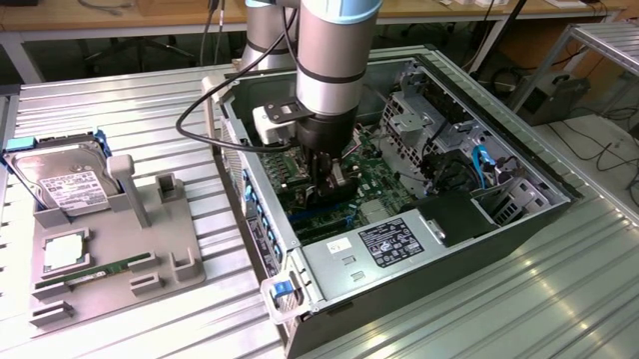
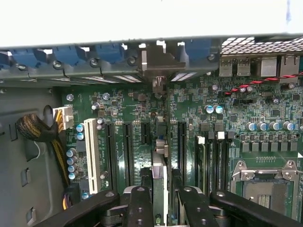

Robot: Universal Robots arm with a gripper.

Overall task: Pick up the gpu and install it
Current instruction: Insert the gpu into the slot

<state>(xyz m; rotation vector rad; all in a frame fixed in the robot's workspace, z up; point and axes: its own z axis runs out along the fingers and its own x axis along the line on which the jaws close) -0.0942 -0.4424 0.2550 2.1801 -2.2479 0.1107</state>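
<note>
- The arm (image 1: pixel 334 67) comes down from the top centre of the exterior view into the open computer case (image 1: pixel 539 217), which lies on its side on a ribbed metal table (image 1: pixel 130 97).
- The gripper (image 2: pixel 160 208) is low over the green motherboard (image 2: pixel 236 123). Its two black fingers (image 2: pixel 138 208) are pressed on both sides of the gpu (image 2: pixel 160 175), so the jaws pinch the card.
- In the wrist view the gpu stands on its edge at centre-bottom, betw. the long black slots (image 2: pixel 128 151); its metal bracket (image 2: pixel 157 59) is at the case's back wall, near the blue clips (image 2: pixel 66 53).
- If the card sits fully in a slot, I cannot tell.
- Left side of the exterior view: a grey holder tray (image 1: pixel 115 250) with a hard drive (image 1: pixel 62 183), a cpu chip (image 1: pixel 62 250) and a green memory stick (image 1: pixel 95 271).
- Lower centre of that view: the power supply (image 1: pixel 384 243) w. a black label, inside the case.
- Room: wooden workbench (image 1: pixel 120 16) along the top edge; cables (image 1: pixel 589 146) on the floor at upper right.
</note>
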